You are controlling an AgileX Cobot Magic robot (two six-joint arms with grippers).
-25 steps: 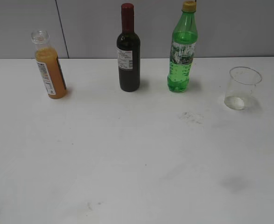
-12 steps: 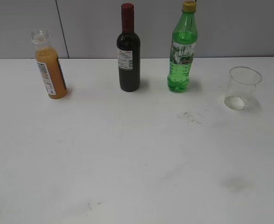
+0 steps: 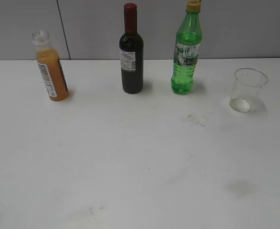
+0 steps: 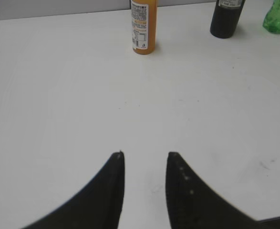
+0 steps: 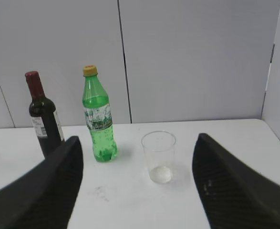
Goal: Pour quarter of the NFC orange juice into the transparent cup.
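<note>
The NFC orange juice (image 3: 51, 71) stands capless at the back left of the white table; its lower half also shows in the left wrist view (image 4: 143, 26). The transparent cup (image 3: 247, 89) stands empty at the right, and shows in the right wrist view (image 5: 159, 156). My left gripper (image 4: 144, 155) is open and empty, well in front of the juice bottle. My right gripper (image 5: 137, 143) is wide open and empty, facing the cup from a distance. Neither gripper shows in the exterior view.
A dark wine bottle (image 3: 131, 52) and a green soda bottle (image 3: 186, 50) stand between juice and cup along the back. A grey panel wall (image 3: 235, 24) runs behind the table. Faint smudges (image 3: 194, 119) mark the tabletop.
</note>
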